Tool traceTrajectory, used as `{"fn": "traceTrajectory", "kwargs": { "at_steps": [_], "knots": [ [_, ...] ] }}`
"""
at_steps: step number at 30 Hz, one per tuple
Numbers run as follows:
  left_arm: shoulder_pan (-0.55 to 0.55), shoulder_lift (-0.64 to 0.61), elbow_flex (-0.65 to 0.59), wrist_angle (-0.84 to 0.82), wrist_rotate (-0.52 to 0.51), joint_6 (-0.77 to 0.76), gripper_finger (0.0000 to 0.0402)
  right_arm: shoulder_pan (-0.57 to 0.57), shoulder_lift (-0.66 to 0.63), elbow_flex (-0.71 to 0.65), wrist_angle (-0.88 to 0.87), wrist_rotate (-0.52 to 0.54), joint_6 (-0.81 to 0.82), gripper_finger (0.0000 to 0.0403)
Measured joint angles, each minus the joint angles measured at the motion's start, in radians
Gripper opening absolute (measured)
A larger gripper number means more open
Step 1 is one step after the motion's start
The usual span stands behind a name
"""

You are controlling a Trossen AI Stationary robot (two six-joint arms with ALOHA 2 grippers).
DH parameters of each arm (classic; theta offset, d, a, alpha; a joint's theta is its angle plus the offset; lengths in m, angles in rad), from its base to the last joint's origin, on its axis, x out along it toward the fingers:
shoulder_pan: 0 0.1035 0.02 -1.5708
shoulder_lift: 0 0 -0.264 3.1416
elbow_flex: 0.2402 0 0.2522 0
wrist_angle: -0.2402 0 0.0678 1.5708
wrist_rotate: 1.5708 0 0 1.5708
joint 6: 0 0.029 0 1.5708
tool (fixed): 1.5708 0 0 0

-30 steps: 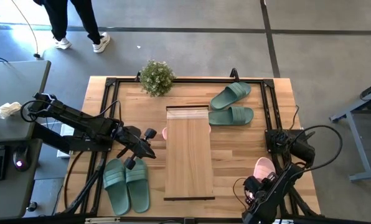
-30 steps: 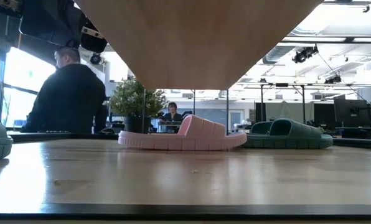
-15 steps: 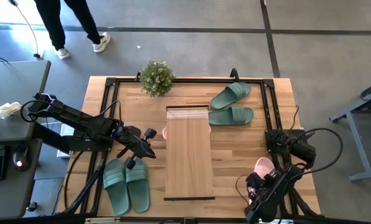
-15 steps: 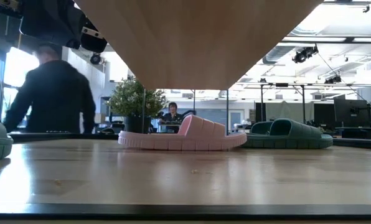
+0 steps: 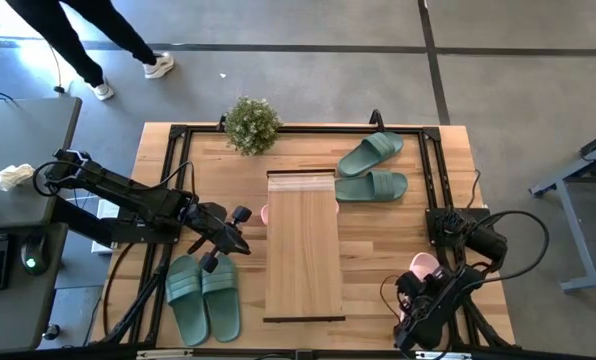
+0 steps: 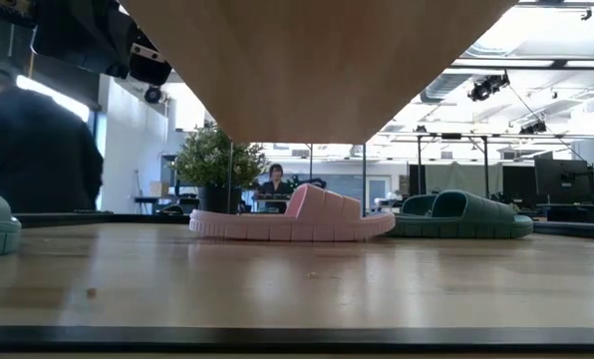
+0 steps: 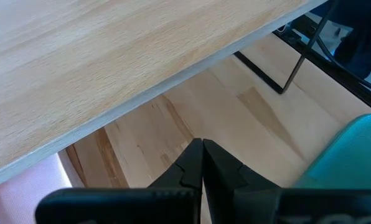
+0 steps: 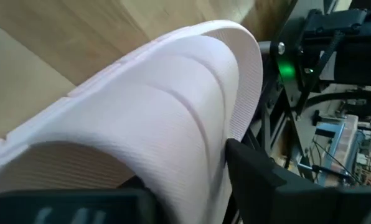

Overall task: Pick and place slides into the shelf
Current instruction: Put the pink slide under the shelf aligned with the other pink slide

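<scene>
Currently on table [image 5: 378, 250], light-wood top w/ black frame:

- Shelf [image 5: 303, 245]: long plank rack, centre of table, running near-to-far. In low view its underside [image 6: 317, 60] fills the upper middle.
- Pink slide under shelf [image 6: 292, 217]: lies beneath the plank toward the shelf's far half; only pink edges poke out on the shelf's left and right sides in high view. Strap up, sole flat on table.
- Pink slide at right gripper [image 5: 423, 268]: near-right part of table, close to the right edge. Right wrist view shows its ribbed strap [image 8: 167, 106] filling the picture.
- Sage-green pair, far right [image 5: 371, 153] and [image 5: 373, 186]: side by side, just right of the shelf's far end, the farther one angled. Seen in low view as a dark green shape [image 6: 461, 214].
- Sage-green pair, near left [image 5: 185, 297] and [image 5: 221, 293]: parallel, touching, left of shelf's near half.
- Potted plant [image 5: 251, 125]: far edge, left of centre.
- Left gripper [image 5: 236, 240]: hangs just left of shelf, mid-length; fingers [image 7: 201, 168] pressed together, holding nothing.
- Right gripper [image 5: 415, 292]: near-right corner, at the pink slide; one finger [image 8: 260, 174] sits against the strap's edge. Jaws part-way apart around the strap; can't tell if the grip is firm.
- Person [image 6: 28, 150]: beyond table, left in low view; legs [image 5: 88, 40] at top left of high view.
</scene>
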Motion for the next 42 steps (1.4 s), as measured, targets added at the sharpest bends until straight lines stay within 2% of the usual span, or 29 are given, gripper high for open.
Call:
{"fn": "traceTrajectory", "kwargs": {
  "at_steps": [6,11,15,17,28,38,42],
  "knots": [
    [0.000,0.000,0.000,0.002,0.019,-0.011,0.0001,-0.002,0.000,0.002,0.017,-0.002,0.040,0.0010],
    [0.000,0.000,0.000,0.002,0.047,-0.013,0.0001,-0.006,0.000,0.052,0.011,0.034,0.051,0.0004],
    [0.000,0.000,0.000,0.008,0.080,-0.014,0.0001,-0.014,0.000,0.166,-0.070,0.104,0.047,0.0002],
    [0.000,0.000,0.000,0.008,0.093,-0.015,0.0001,-0.015,-0.006,0.216,-0.054,0.132,0.027,0.0002],
    [0.000,0.000,0.000,0.017,0.128,-0.014,0.0001,-0.015,-0.014,0.487,-0.067,0.180,0.024,0.0001],
    [0.000,-0.004,0.000,0.147,0.287,-0.015,0.0001,-0.019,-0.050,0.837,-0.073,0.248,-0.009,0.0000],
    [0.000,-0.009,0.000,0.203,0.321,-0.040,0.0001,-0.023,-0.052,1.017,-0.069,0.379,-0.010,0.0000]
  ]
}}
